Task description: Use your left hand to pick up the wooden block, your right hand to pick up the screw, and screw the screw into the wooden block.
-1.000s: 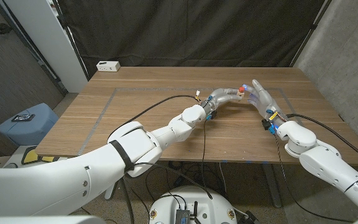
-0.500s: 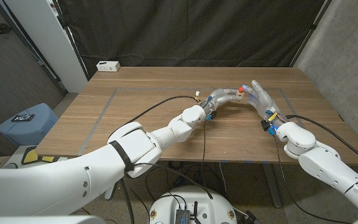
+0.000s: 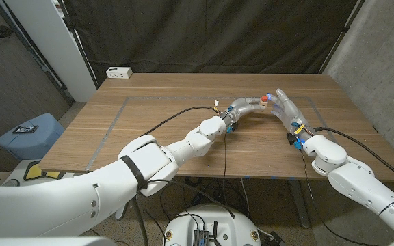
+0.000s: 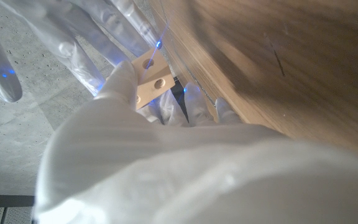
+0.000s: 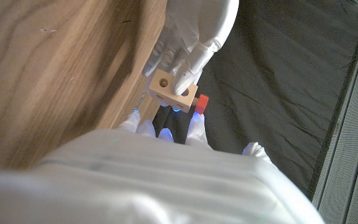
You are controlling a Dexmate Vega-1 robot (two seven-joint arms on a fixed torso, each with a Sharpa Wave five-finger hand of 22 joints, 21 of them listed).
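Above the desk (image 3: 163, 116) toward two o'clock, your left hand (image 3: 243, 106) holds the wooden block (image 5: 171, 86) with the red-headed screw (image 5: 201, 103) seated, so I judge turning continues; right hand (image 3: 287, 107) fingers meet it, grasp unclear.

Landmark: wooden block (image 3: 259, 101), held above the worktop (image 3: 163, 130), right of its centre and toward the far half.

Left hand (image 3: 241, 106) grips the block from the block's left.

Right hand (image 3: 287, 108) is on the block's right, fingers next to the block.

Screw (image 3: 266, 100) sits at the block's top, its red head above the block.

Small box (image 3: 119, 72) lies on the worktop's far left corner, well apart from the block, behind and left of it.
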